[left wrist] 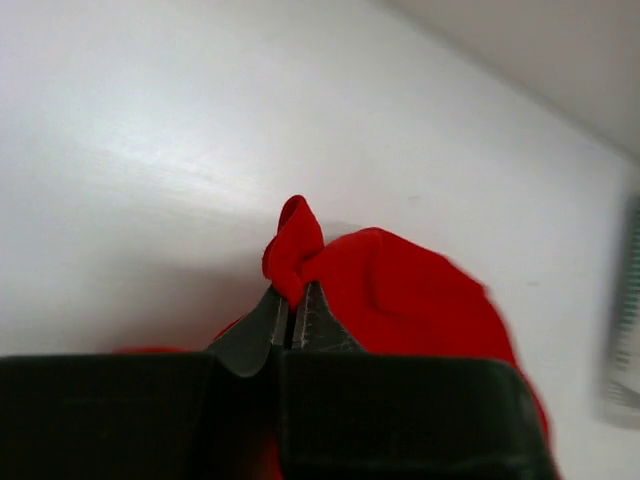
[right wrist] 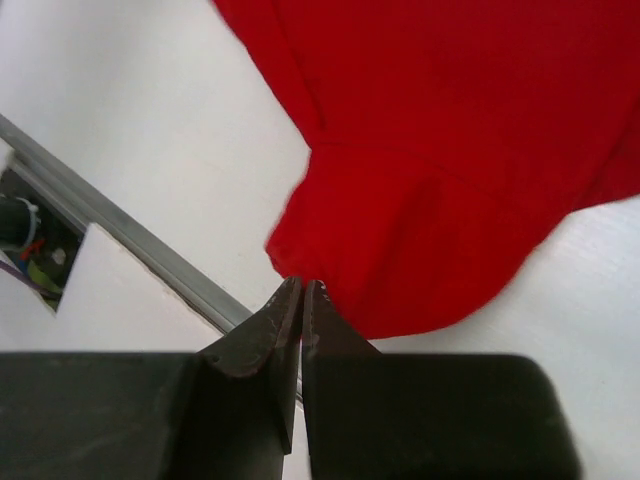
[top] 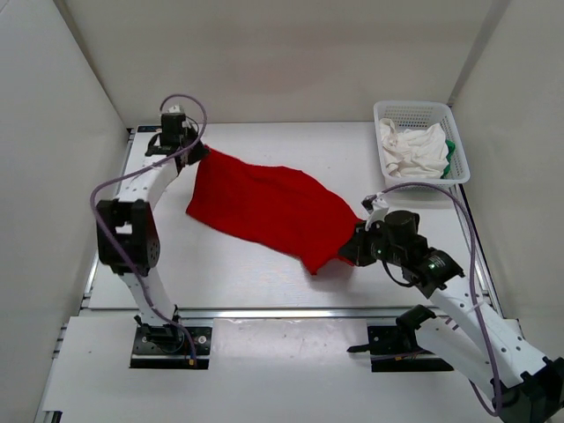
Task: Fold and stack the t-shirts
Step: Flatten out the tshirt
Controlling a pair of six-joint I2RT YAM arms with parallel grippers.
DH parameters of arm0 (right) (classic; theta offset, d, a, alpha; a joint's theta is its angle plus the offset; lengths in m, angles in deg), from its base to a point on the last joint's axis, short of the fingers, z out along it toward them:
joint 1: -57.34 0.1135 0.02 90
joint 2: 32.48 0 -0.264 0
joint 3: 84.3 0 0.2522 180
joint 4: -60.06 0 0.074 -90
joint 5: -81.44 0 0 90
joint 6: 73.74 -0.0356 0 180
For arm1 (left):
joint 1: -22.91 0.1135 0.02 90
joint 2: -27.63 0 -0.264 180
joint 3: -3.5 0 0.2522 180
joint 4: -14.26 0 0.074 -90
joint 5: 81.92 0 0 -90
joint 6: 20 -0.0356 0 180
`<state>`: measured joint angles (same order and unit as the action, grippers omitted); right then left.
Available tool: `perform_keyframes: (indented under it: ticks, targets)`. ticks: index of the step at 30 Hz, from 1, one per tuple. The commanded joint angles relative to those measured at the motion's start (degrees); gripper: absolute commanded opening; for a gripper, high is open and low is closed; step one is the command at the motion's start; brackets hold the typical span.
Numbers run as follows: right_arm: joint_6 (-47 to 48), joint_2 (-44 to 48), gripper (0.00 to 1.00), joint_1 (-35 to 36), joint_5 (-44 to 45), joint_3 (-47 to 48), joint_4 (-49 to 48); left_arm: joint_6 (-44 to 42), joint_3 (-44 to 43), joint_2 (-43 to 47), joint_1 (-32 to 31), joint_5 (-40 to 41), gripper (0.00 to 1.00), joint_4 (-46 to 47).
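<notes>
Red t-shirt [top: 269, 207] hangs stretched over mid-worktop [top: 291, 145], left claw [left wrist: 295, 300] pinching its far corner, right claw [right wrist: 302, 285] pinching its near hem: spreading step, I judge; next calls for laying it flat, taut, both pinches kept.

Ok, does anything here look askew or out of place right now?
The red t-shirt hangs slanted above the table, rumpled, not flat. The white t-shirt sits crumpled in the basket.
</notes>
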<state>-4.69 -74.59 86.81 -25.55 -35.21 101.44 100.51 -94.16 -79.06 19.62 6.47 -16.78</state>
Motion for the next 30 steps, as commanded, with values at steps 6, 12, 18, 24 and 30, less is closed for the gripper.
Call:
perform_keyframes:
  ticks: [6,12,18,24,30]
  targets:
    - [0.8,4.8,0.00,2.1,2.6,0.7,1.9,0.6,4.0,12.0,3.2,-1.3,0.00,2.2]
    - [-0.3,7.8,0.00,1.9,3.6,0.3,4.0,1.8,10.1,15.3,6.7,-2.3,0.00,5.1]
    - [1.4,8.9,0.00,1.1,5.0,1.8,6.4,-1.4,6.0,26.2,4.7,0.2,0.02,-0.7]
    - [-0.4,10.2,0.00,1.1,2.6,-3.3,4.0,-0.8,22.4,36.9,5.1,2.9,0.05,6.2]
    - [-0.1,8.5,0.00,2.6,5.0,-2.8,3.9,-1.6,19.1,25.3,4.5,1.5,0.02,5.5]
